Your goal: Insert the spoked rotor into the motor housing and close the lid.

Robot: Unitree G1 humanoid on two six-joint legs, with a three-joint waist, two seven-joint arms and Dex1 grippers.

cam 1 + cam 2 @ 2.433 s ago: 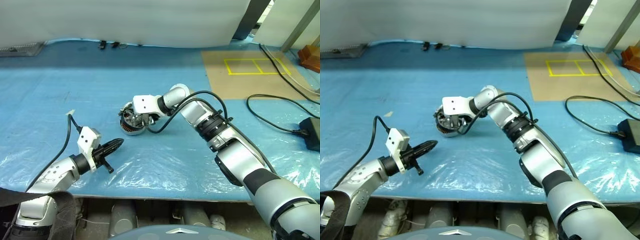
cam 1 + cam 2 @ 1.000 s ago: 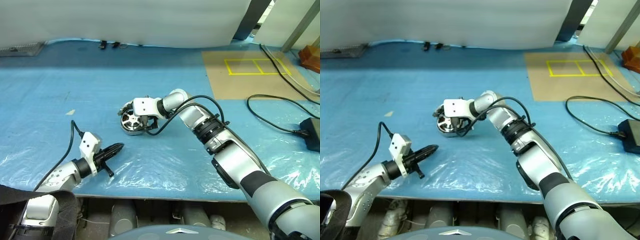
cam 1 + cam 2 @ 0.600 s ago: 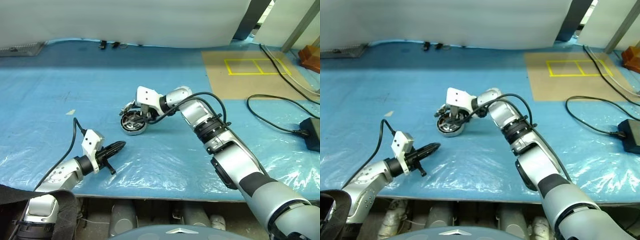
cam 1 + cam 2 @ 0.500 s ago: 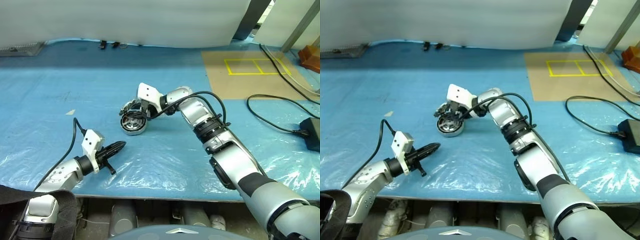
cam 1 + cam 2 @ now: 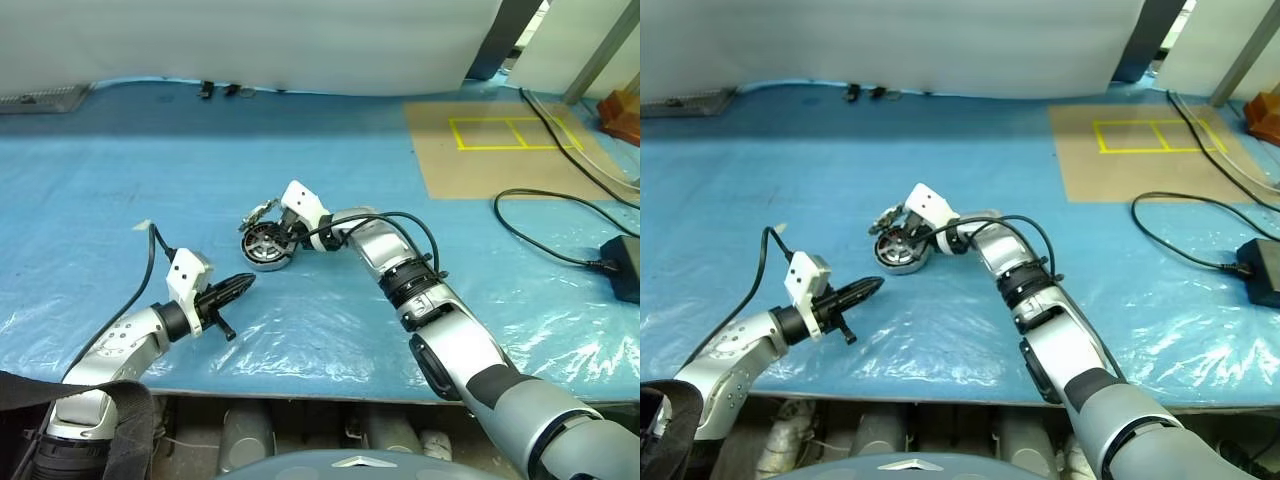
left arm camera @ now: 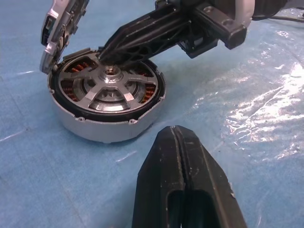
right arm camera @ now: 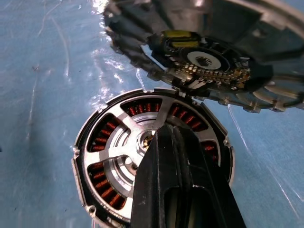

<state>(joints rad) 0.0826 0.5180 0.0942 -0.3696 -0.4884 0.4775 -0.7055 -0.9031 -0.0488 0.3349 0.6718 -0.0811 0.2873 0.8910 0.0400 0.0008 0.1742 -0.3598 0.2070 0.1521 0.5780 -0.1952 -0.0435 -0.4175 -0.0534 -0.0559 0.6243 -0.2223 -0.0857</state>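
Note:
The motor housing [image 5: 266, 247], a silver puck with copper windings, lies on the blue sheet. The spoked rotor [image 6: 111, 90] sits flat inside it, with windings showing between its spokes. The ribbed lid [image 7: 209, 57], with a circuit board on its inner face, stands tilted up at the housing's far edge. My right gripper [image 5: 276, 232] is shut and comes in from the right, tips resting on the rotor's hub [image 7: 148, 138]. My left gripper [image 5: 240, 285] is shut and empty, hovering a short way in front of the housing and pointing at it.
A brown board with yellow tape [image 5: 500, 140] lies at the back right. Black cables and a power brick [image 5: 620, 265] are on the right. A small white scrap [image 5: 140, 225] lies to the left. The table's front edge [image 5: 330, 385] runs close below my left gripper.
My right gripper was open around the housing. It lifted off, rolled, shut, and came down with its tips on the rotor's hub. The left gripper has stayed where it was.

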